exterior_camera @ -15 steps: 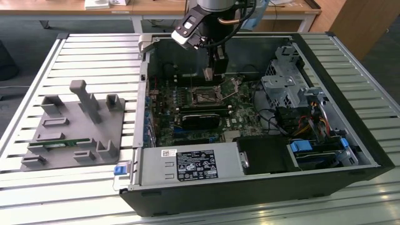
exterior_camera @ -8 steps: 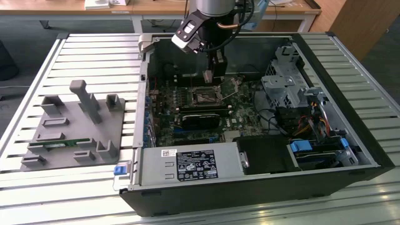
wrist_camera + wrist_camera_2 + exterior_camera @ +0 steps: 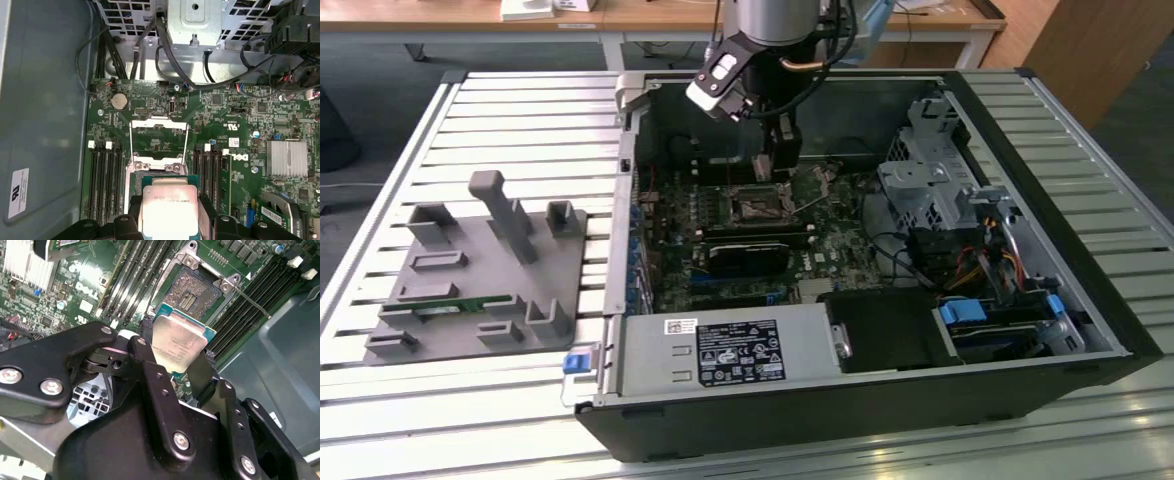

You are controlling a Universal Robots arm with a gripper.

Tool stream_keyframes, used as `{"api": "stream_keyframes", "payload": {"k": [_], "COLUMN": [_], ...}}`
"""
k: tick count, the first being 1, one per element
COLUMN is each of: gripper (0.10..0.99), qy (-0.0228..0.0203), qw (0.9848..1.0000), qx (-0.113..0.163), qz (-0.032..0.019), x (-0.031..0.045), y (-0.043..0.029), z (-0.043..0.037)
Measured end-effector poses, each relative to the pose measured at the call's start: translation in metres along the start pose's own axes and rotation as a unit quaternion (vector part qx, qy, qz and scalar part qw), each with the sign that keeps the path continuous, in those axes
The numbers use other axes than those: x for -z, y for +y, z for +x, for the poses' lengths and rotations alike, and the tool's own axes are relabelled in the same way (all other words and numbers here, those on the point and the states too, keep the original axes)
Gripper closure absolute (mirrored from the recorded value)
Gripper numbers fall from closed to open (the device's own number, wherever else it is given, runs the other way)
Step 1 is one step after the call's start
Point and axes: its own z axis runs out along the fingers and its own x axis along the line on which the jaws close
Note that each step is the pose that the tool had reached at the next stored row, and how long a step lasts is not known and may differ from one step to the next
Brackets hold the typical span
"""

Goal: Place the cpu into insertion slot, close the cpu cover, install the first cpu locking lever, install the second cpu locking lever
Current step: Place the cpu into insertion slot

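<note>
While clamped by its edges between the fingers of the gripper (image 3: 175,364), the cpu (image 3: 180,345) is held above the insertion slot (image 3: 196,290), apart from it; the cpu cover (image 3: 159,125) is seen swung open beside the slot.

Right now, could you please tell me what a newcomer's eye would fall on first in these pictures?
The gripper clamps the cpu by its edges close over the bare insertion slot in the second wrist view. The cpu cover stands open in the first wrist view. The opened computer case lies on a slatted table, with a grey fixture at the exterior view's left.
</note>
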Motion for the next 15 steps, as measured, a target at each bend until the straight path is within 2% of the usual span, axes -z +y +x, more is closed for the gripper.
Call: {"api": "stream_keyframes", "payload": {"k": [3, 10, 15], "gripper": [0.557, 0.557, 0.557], "qy": [-0.0008, -0.0008, -0.0008], "qw": [1.0000, 1.0000, 1.0000], "qx": [-0.008, -0.008, -0.008], "qz": [-0.0001, -0.0001, -0.0002], "x": [-0.0034, -0.0139, -0.0191], "y": [-0.0011, -0.0034, -0.0084], "z": [0.0016, 0.0059, 0.0069]}}
